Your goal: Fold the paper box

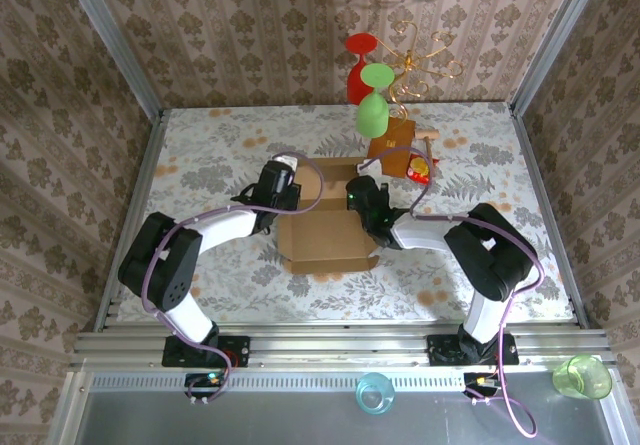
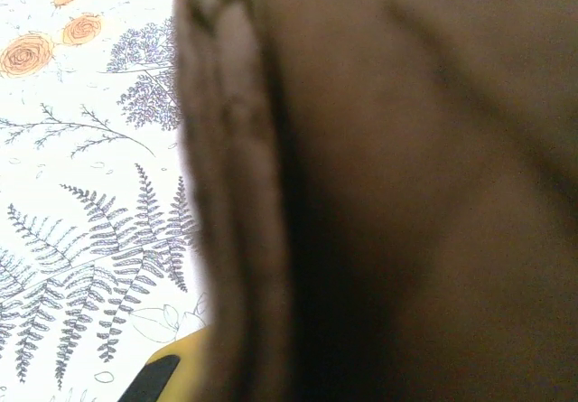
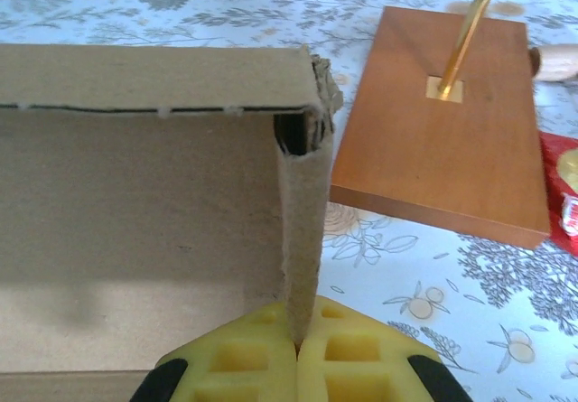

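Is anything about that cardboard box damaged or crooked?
Yes, slightly. The paper box has a frayed, crumpled top corner where its side wall meets the back wall, beside the wooden base. A dark gap shows at that joint. The right hand is pinching that side wall lower down. Nothing else stands out.

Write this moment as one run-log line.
left end effector: shut on box | right end effector: shut on upright box wall

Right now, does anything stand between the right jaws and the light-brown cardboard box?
Nothing visible does. The right jaws are shut on a side wall of the light-brown corrugated cardboard box. The rectangular brown wooden base lies beside that wall, apart from it.
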